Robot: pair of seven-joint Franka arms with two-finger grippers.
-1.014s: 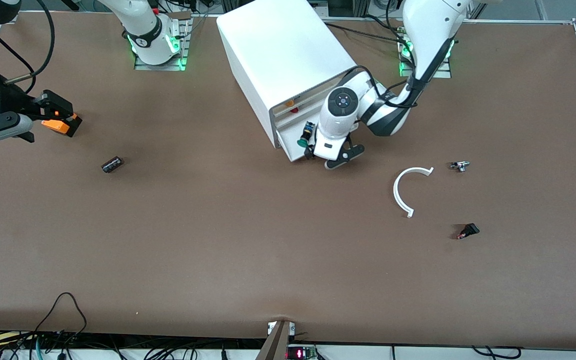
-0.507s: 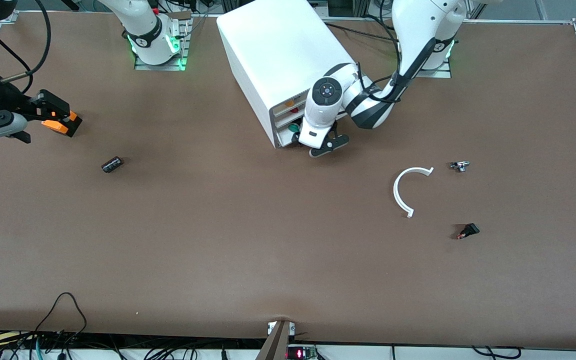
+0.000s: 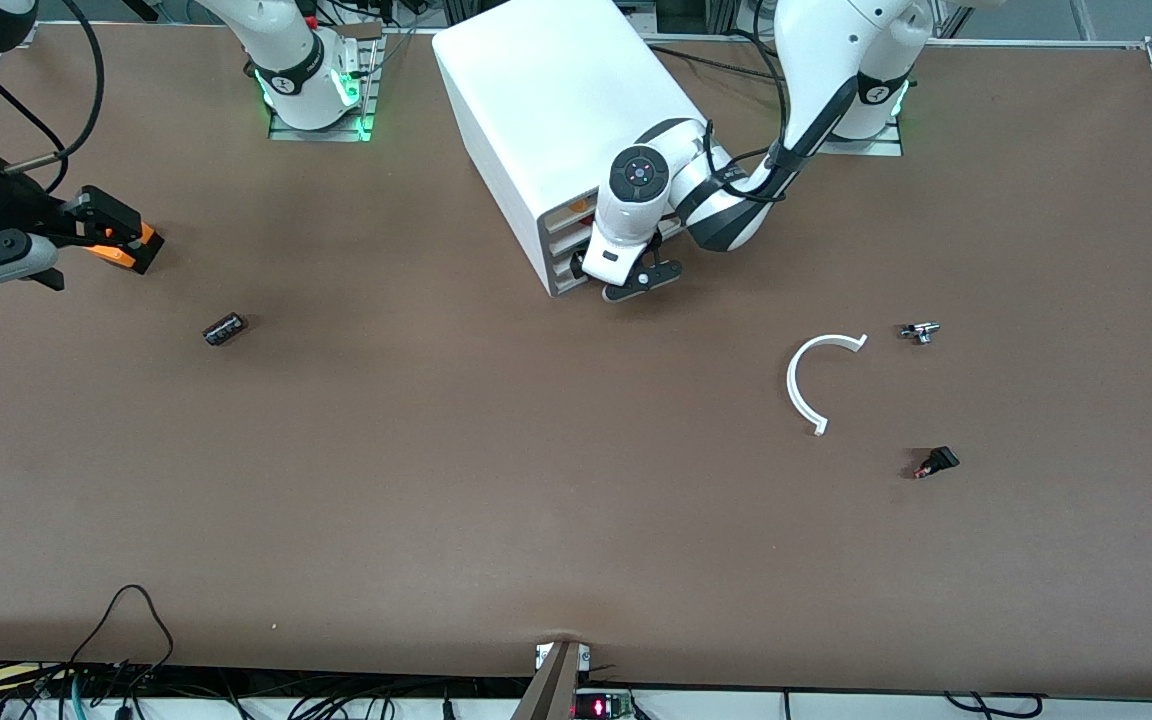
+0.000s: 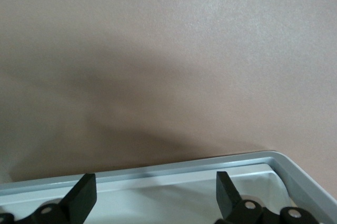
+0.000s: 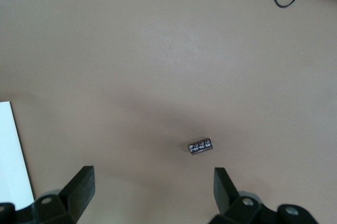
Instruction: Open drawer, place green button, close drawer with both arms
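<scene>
The white cabinet (image 3: 556,100) stands at the table's back middle. Its lowest drawer (image 3: 568,281) sits almost flush with the front. In the left wrist view the drawer's white front rim (image 4: 210,162) runs just past my fingertips. My left gripper (image 3: 636,280) (image 4: 155,195) is open, low against the drawer's front, with nothing between its fingers. The button is hidden. My right gripper (image 3: 121,235) (image 5: 152,192) waits open and empty above the table toward the right arm's end.
A dark stubby cylinder (image 3: 224,328) (image 5: 200,146) lies on the table near the right gripper. Toward the left arm's end lie a white curved strip (image 3: 806,385), a small metal part (image 3: 920,331) and a small black-and-red part (image 3: 936,462).
My left gripper has moved toward the cabinet, sliding the lowest drawer in. The green-capped button went out of sight with it. The right arm has barely shifted.
</scene>
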